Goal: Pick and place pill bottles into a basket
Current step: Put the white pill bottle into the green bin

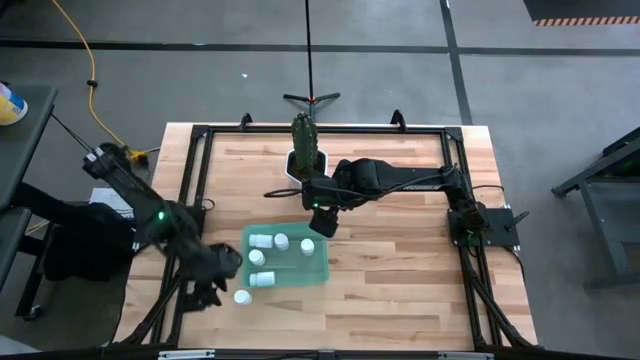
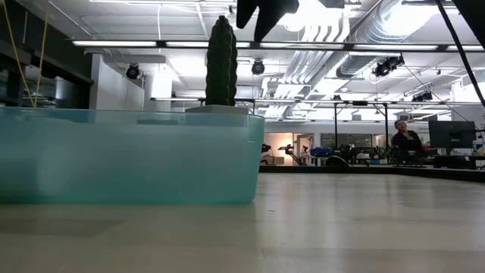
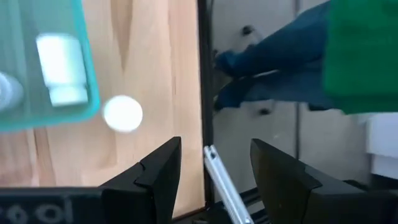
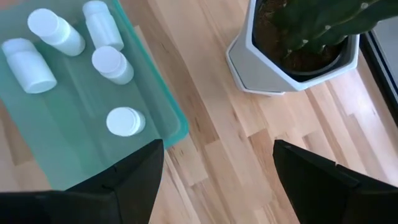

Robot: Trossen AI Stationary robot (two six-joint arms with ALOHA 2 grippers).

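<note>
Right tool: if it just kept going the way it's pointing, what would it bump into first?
Probably bare wooden table: the open right tool points down between the basket's corner and the cactus pot. Depth is unclear.

Six pill bottles (image 1: 262, 241), one basket (image 1: 318, 272), one cactus pot (image 1: 305, 160)

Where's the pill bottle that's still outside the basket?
In the high view, the last pill bottle stands upright on the table just off the basket's front-left corner, beside the left pincer.
</note>
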